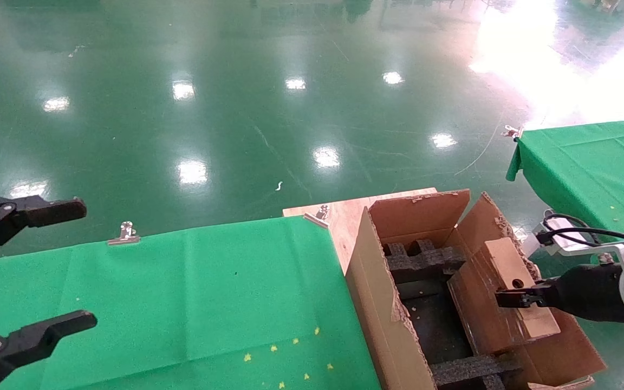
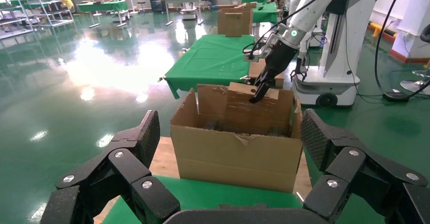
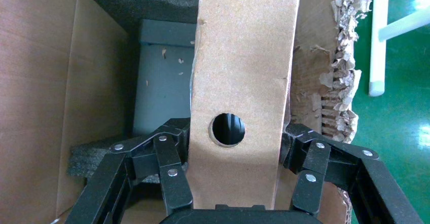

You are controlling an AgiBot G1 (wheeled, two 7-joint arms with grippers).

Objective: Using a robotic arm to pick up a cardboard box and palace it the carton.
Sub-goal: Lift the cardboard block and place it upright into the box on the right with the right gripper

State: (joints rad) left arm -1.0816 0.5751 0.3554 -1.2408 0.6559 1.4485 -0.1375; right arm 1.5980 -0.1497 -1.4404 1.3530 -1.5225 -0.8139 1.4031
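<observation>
Right gripper [image 3: 230, 183] clamped on cardboard box [image 1: 499, 295], held upright inside carton [image 1: 377, 287]. Probably light and stiff; best grasped across narrow faces near the hole. Left gripper [image 1: 25, 271] idle, wide open.

The right gripper [image 1: 512, 298] sits clamped on the cardboard box [image 1: 499, 292], inside the carton [image 1: 382, 303]. A torn flap [image 1: 499, 225] crowds its outer side; black foam inserts [image 1: 426, 260] lie ahead of and below it. Above the gripper the way is open. The left gripper [image 1: 36, 265] hangs spread, well apart over the green-clothed table [image 1: 182, 292].
</observation>
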